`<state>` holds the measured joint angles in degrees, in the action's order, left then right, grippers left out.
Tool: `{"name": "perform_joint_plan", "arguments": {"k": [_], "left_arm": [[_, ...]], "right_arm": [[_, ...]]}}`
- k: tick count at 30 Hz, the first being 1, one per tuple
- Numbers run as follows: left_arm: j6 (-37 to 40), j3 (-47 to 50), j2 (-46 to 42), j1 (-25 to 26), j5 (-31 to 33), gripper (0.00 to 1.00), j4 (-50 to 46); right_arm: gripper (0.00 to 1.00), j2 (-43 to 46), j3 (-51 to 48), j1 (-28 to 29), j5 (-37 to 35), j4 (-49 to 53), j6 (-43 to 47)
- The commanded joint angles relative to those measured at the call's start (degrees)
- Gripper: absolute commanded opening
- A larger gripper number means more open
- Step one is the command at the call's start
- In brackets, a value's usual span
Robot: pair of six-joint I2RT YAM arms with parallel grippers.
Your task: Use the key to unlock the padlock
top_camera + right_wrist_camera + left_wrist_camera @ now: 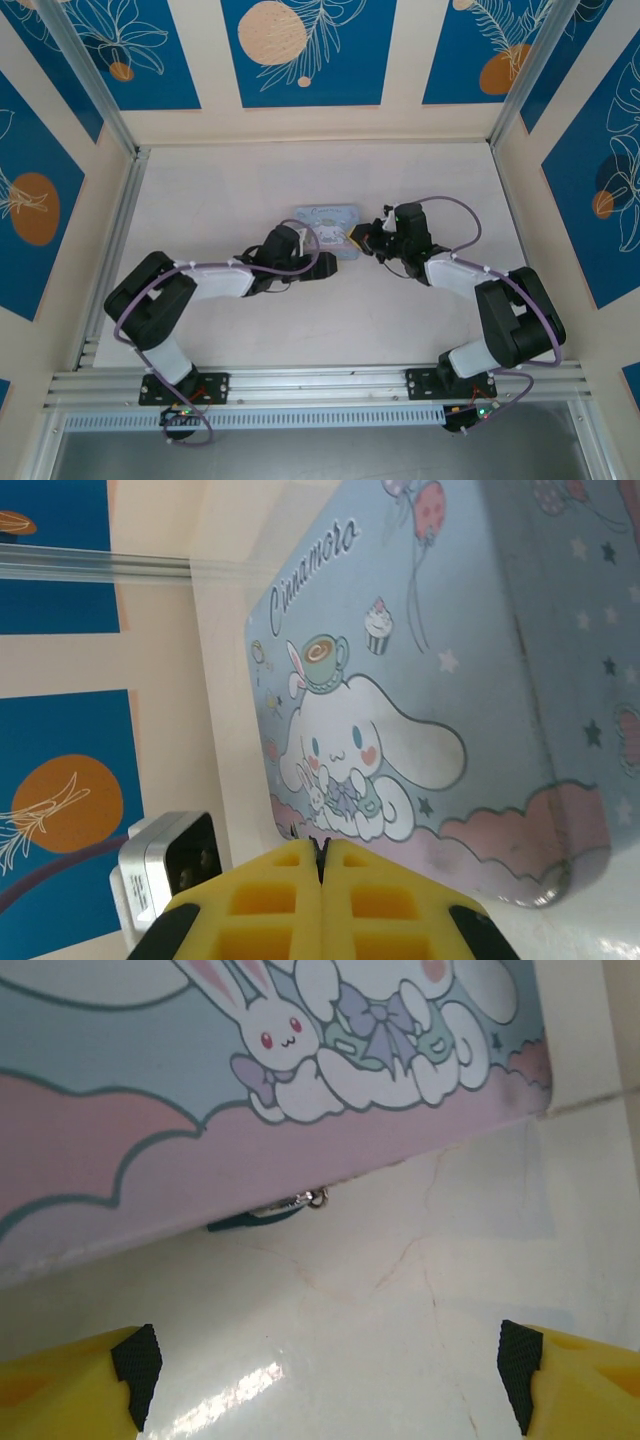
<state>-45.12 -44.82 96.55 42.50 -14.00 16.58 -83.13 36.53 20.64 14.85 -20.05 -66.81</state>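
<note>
A small dark blue-green padlock [248, 1220] peeks out from under the near edge of the cartoon tin box [300, 1090], flat on the table. A tiny silvery bit [313, 1198] sits at its right end; I cannot tell whether that is the key. My left gripper [328, 1375] is open just in front of it, with bare table between the yellow fingers [70, 1390]. My right gripper [322, 852] is shut above the tin's [420, 680] near rim, with only a thin dark seam between its tips. From above, both grippers, left [325, 246] and right [357, 240], meet at the tin [328, 218].
The pale blue tin lies mid-table, lid up. The left wrist's silver camera housing [165, 875] sits close beside the right fingers. Aluminium rails [110, 230] and patterned walls bound the table [220, 190], which stretches on around the tin.
</note>
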Motion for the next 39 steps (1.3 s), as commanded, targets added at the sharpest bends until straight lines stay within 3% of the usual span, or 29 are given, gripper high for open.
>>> {"name": "perform_joint_plan", "arguments": {"k": [1, 19, 26, 39], "left_arm": [[2.2, -2.7, 1.2, 0.6, -0.1, 0.88, 4.1], [7.1, -7.4, 5.6, 0.3, 3.7, 0.88, 3.2], [13.6, -5.3, 5.2, 0.3, 7.3, 0.87, -0.2], [20.2, -10.3, 12.8, 0.3, 8.5, 0.82, 1.3]], "right_arm": [[0.00, 1.8, -1.1, 0.2, -0.9, -0.5, 0.5], [0.00, -8.6, 1.2, -1.0, -3.6, -6.3, 1.0], [0.00, -10.0, 2.0, -1.4, -3.1, -6.8, 1.2], [0.00, -10.3, 2.0, -1.5, -3.0, -6.3, 0.9]]}}
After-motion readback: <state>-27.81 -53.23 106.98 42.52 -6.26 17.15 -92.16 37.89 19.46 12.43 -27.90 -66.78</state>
